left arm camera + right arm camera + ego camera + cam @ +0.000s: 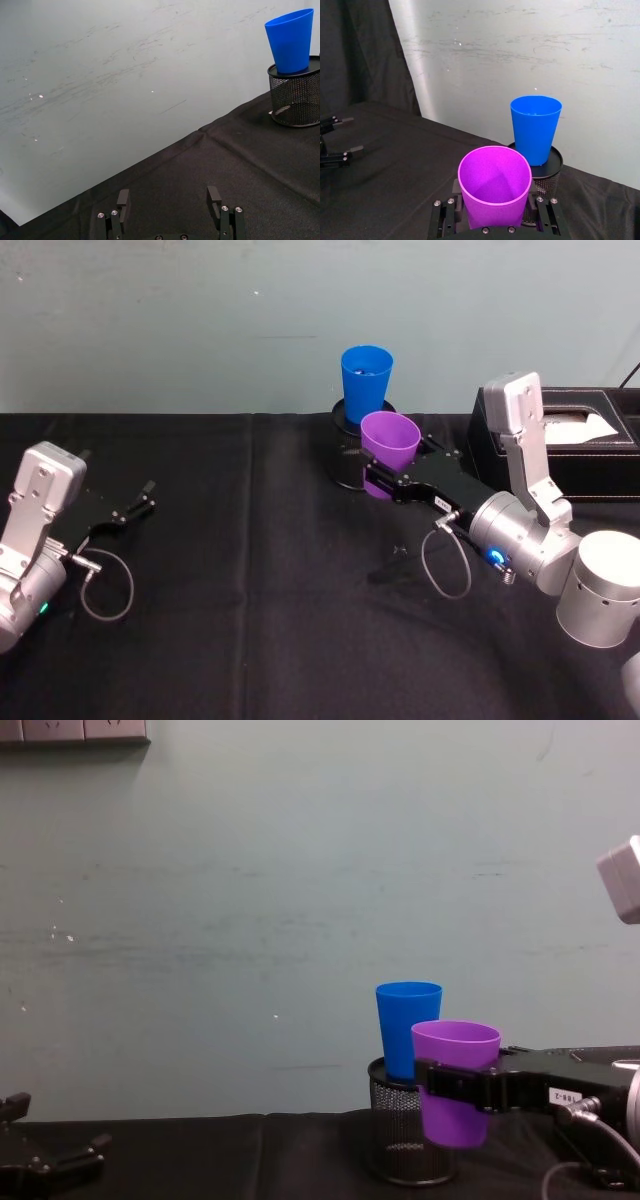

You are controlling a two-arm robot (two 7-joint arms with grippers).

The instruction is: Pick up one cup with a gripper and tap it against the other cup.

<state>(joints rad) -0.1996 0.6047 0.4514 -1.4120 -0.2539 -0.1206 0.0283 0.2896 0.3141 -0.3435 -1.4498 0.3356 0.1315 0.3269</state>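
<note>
Pickup is done — the right tool (385, 483) pinches the purple cup (390, 437), lifted just beside the mesh holder (392, 1140) carrying the blue cup (366, 380). The tap is not yet made, I judge. The left tool (140, 498) rests spread, well apart from the holder.

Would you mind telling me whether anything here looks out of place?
The blue cup stands upright on top of a black mesh holder, not on the table. Nothing else stands out: the right tool holds the purple cup upright beside it.
</note>
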